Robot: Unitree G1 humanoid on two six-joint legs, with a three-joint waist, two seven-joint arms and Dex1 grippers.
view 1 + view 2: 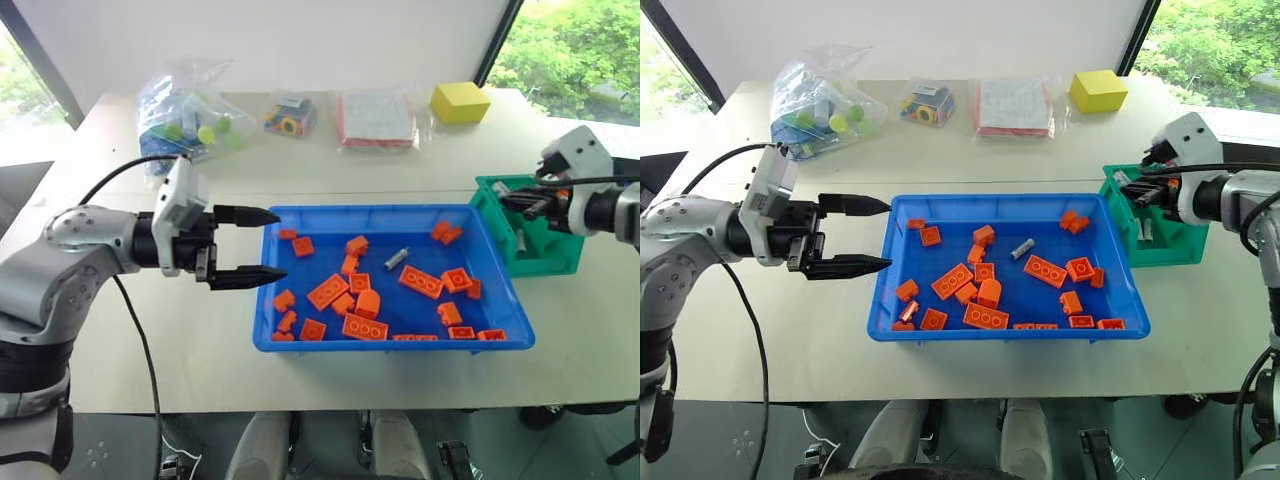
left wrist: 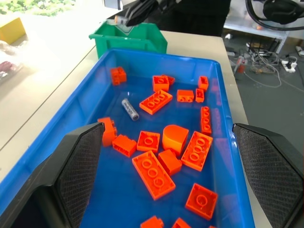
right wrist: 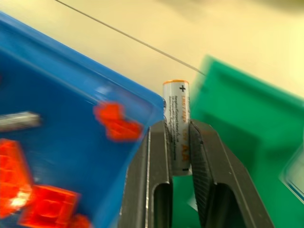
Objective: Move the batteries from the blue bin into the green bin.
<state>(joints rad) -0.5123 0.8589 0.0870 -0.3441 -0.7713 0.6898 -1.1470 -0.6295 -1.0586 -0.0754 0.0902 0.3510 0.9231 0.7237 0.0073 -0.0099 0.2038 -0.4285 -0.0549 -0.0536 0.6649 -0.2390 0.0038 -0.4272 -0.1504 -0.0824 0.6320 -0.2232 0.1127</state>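
Held battery (image 3: pixel 176 124): stands lengthwise between the right pincer's fingers, plus-marked end pointing away from the wrist and past the fingertips.
Right pincer (image 3: pixel 176 130): closed tight on this battery; in the head views it sits over the green bin (image 1: pixel 545 255), at the rim beside the blue bin (image 1: pixel 300 345).
Loose battery (image 1: pixel 397 257): lies flat among orange bricks (image 1: pixel 421 281) in the blue bin, long axis slanted, well apart from both pincers.
Left pincer (image 1: pixel 262 246): fingers spread wide, holding nothing, level at the blue bin's edge farthest from the green bin, pointing across it.
Bin contents: another battery (image 1: pixel 1146 230) lies inside the green bin below the right pincer.
Views: the right wrist view shows the grip; the head views show the table (image 1: pixel 200 370).
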